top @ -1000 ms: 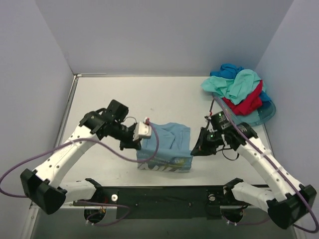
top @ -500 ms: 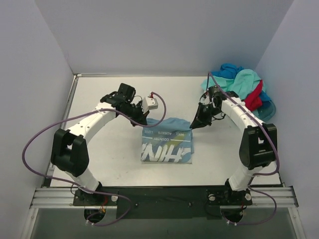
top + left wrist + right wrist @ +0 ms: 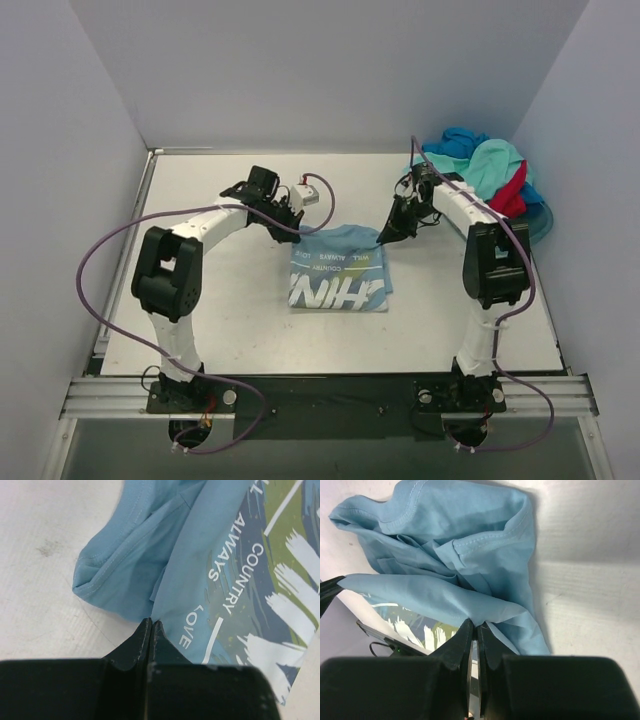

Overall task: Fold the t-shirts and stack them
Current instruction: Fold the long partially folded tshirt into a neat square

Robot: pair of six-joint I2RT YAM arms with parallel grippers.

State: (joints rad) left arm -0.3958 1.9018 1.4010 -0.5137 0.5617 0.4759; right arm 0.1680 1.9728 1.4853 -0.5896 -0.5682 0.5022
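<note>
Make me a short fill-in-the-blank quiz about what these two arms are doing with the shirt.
The t-shirt pinched by the left gripper and the right gripper is light ____ in colour.
Its printed side faces ____.
The pile of other t-shirts sits at the far ____ corner of the table.
Missing words: blue; up; right.

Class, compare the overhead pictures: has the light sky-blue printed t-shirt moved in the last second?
Yes. The light sky-blue printed t-shirt has shifted away from the black base rail, toward the back wall.
</note>
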